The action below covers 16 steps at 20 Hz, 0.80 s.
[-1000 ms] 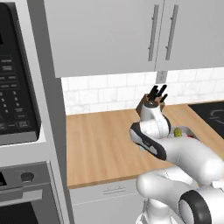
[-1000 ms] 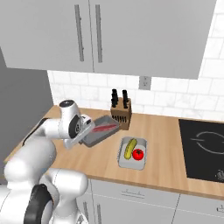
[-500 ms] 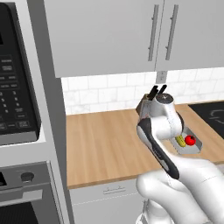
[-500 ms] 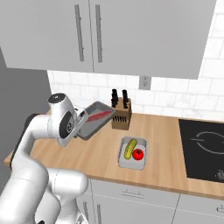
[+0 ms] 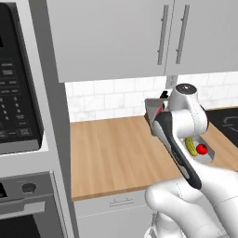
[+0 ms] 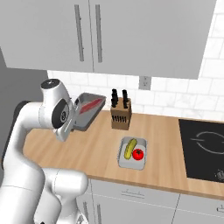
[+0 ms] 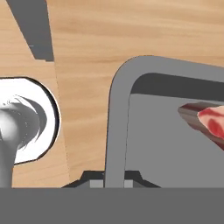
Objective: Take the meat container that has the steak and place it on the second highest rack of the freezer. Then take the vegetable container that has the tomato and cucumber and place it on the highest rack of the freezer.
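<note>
Above counter, gripper holding meat container, steak inside

In your left base view the arm hides most of the meat container and part of the vegetable tray. The hand view's right edge cuts off the steak.

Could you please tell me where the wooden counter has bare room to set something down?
The counter lies bare between the vegetable tray and the cooktop, and on its left stretch beside the oven column. It is also mostly bare around the knife block.
</note>
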{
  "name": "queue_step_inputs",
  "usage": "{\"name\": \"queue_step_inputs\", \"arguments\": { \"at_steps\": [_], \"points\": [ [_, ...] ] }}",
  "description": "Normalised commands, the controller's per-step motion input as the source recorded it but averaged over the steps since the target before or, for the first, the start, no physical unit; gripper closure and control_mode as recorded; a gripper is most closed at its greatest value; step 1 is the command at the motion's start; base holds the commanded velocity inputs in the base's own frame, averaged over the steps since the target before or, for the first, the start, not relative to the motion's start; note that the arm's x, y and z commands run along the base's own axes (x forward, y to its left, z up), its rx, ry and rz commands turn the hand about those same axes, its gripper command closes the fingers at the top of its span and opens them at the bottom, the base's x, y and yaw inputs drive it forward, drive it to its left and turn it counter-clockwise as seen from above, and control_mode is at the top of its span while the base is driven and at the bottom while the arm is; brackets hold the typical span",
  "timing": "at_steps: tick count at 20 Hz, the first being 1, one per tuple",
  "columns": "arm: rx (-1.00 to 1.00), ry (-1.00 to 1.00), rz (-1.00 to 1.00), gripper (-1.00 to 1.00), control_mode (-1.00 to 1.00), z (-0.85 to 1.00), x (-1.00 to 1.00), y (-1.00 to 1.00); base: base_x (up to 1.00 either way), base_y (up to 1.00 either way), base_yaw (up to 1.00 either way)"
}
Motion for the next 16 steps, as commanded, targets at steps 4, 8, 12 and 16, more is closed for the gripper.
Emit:
{"name": "queue_step_inputs", "arguments": {
  "at_steps": [4,8,12,16],
  "points": [
    [-0.08,0.05,0.00,1.00,-1.00,0.30,-0.14,-0.16,0.00,0.00,0.00],
    [-0.04,0.03,-0.03,1.00,-1.00,0.18,-0.45,-0.28,0.00,0.00,0.00],
    [0.00,0.00,0.04,1.00,-1.00,0.03,-0.53,-0.07,0.00,0.00,0.00],
    [0.00,0.00,0.20,1.00,-1.00,0.09,-0.31,0.05,0.00,0.00,0.00]
  ]
}}
